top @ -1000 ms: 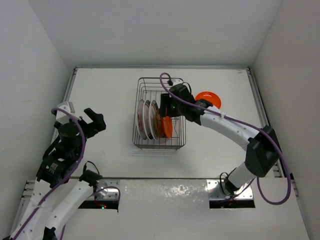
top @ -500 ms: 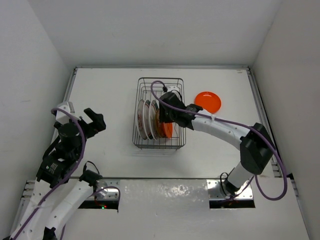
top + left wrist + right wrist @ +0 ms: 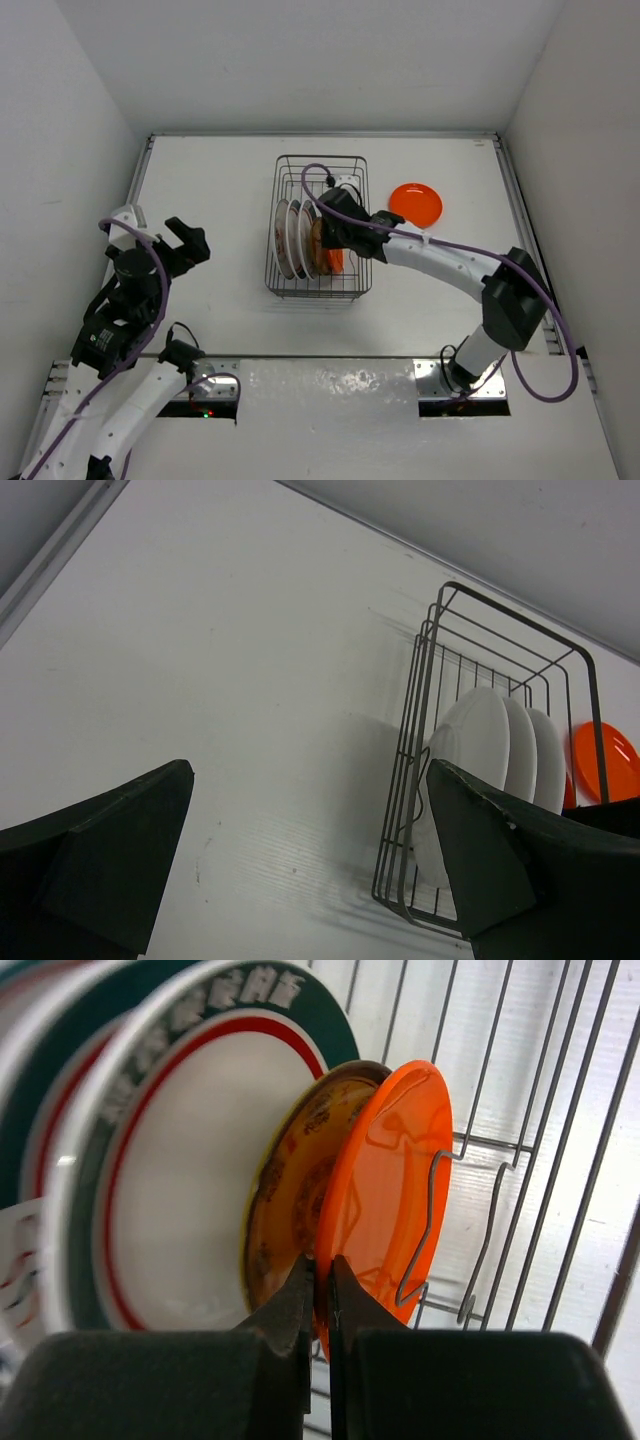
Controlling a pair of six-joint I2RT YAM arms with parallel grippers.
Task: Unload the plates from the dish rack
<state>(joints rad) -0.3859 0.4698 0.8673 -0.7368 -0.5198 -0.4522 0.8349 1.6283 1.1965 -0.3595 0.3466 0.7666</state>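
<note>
Pinching orange plate (image 3: 385, 1190) rim inside dish rack (image 3: 295, 175), right jaws nearly closed; left jaws spread wide, empty.

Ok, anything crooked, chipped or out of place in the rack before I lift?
Nothing stands out. The plates stand on edge in the dish rack, the end orange plate pinched by the right gripper. A second orange plate lies flat on the table beside the rack. No chips visible.

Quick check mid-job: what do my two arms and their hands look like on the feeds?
Both the left arm and right arm have white link shells, black joint housings and a purple cable looping along each. The left hand and right hand are black, with dark, blocky, wedge-shaped fingers. No markings are legible.
</note>
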